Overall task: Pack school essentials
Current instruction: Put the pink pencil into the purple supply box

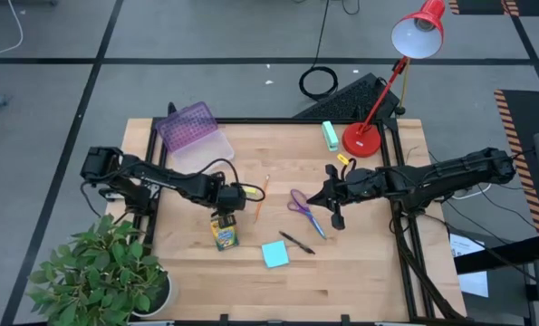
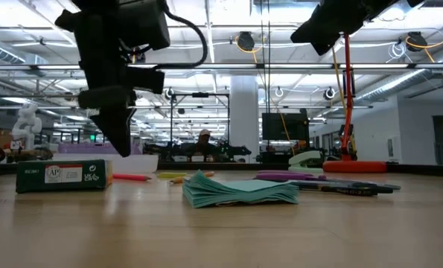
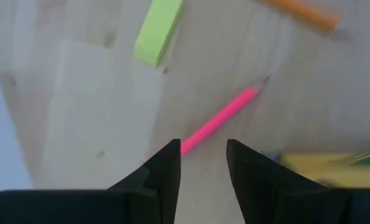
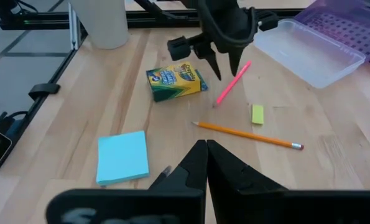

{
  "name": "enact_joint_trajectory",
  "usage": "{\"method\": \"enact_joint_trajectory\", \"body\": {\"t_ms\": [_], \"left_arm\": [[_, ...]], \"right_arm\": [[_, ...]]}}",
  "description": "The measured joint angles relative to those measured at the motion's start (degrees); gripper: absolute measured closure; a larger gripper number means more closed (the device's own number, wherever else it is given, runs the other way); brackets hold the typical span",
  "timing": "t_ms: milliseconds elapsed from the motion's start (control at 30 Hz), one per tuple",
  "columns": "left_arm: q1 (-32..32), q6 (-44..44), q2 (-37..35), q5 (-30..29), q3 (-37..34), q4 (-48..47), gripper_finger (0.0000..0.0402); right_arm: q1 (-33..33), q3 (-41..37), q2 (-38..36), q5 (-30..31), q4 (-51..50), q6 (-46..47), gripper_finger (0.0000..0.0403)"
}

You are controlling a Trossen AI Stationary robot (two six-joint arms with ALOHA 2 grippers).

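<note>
My left gripper (image 3: 203,165) hovers open just above the pink pen (image 3: 225,115), its fingers on either side of the pen's near end without touching it. The pen lies flat on the table between the crayon box (image 1: 224,233) and the orange pencil (image 1: 261,197). A small yellow-green eraser (image 4: 257,114) lies close to both. The purple-handled scissors (image 1: 303,206), the black pen (image 1: 296,242) and the light-blue sticky-note pad (image 1: 274,254) lie near the table's middle. My right gripper (image 1: 314,199) hangs shut and empty over the scissors.
A clear pencil case (image 1: 207,148) with its purple lid (image 1: 187,127) swung open stands at the far left. A mint-green stapler (image 1: 330,135) and a red desk lamp (image 1: 364,138) stand at the far right. A potted plant (image 1: 101,272) is off the near left corner.
</note>
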Motion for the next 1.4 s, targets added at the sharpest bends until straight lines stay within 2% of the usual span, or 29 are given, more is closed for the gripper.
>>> {"method": "enact_joint_trajectory", "body": {"t_ms": [200,433,633,800,967,1200,1400], "left_arm": [[0.00,7.21,0.02,-0.95,-3.30,0.29,0.0268],[0.00,11.40,0.00,-3.24,-5.00,0.72,0.0268],[0.28,15.57,0.00,-4.35,-6.99,6.22,0.0268],[1.16,18.24,0.00,-3.75,-7.12,6.58,0.0268],[2.61,22.39,0.00,0.81,-7.12,6.26,0.0268],[4.74,27.50,0.00,2.34,-7.12,6.29,0.0268],[5.82,28.58,0.00,3.19,-7.10,6.34,0.0268]], "right_arm": [[0.00,0.00,0.00,0.00,-0.02,0.00,0.0403],[0.00,0.00,0.00,0.00,0.01,0.11,0.0403],[0.00,0.00,0.00,0.00,0.01,0.13,0.0403],[0.00,0.00,0.00,0.00,0.01,0.13,0.0403],[0.00,0.00,0.00,0.00,0.01,0.13,0.0403],[0.00,0.00,0.00,0.02,0.03,-0.22,0.0403],[0.00,0.00,0.00,0.04,0.03,-0.24,0.0403]]}}
